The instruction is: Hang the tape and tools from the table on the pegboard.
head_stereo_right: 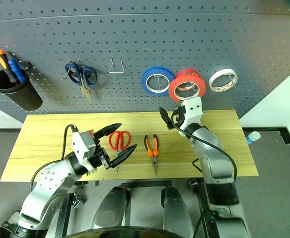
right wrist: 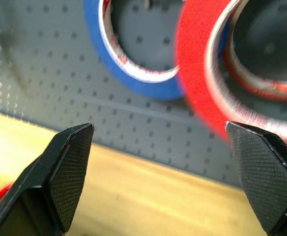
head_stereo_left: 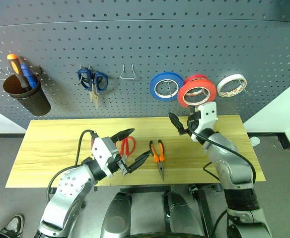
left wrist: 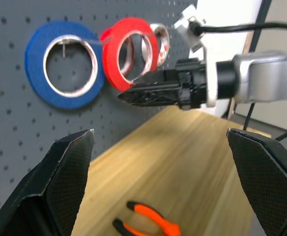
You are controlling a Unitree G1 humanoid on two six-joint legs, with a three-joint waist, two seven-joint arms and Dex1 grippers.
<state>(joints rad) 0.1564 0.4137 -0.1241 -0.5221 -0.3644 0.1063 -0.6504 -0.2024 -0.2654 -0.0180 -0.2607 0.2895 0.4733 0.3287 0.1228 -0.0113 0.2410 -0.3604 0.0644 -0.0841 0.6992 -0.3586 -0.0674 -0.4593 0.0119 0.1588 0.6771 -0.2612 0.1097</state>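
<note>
The wide red tape (head_stereo_left: 196,91) hangs against the dark grey pegboard (head_stereo_left: 135,44), between the blue roll and the white roll, overlapping a thinner red-edged roll behind it. My right gripper (head_stereo_left: 183,122) is open just below and in front of the tape, apart from it; its wrist view shows the tape (right wrist: 197,83) close ahead. Red-handled scissors (head_stereo_left: 128,145) and orange-and-black pliers (head_stereo_left: 158,153) lie on the wooden table (head_stereo_left: 50,144). My left gripper (head_stereo_left: 142,141) hovers open over the scissors, holding nothing.
On the pegboard, left to right: a black cup (head_stereo_left: 28,94) with orange and blue screwdrivers, blue-handled scissors (head_stereo_left: 93,82), a bare wire hook (head_stereo_left: 127,73), the blue roll (head_stereo_left: 166,86), and the white roll (head_stereo_left: 232,85) at far right.
</note>
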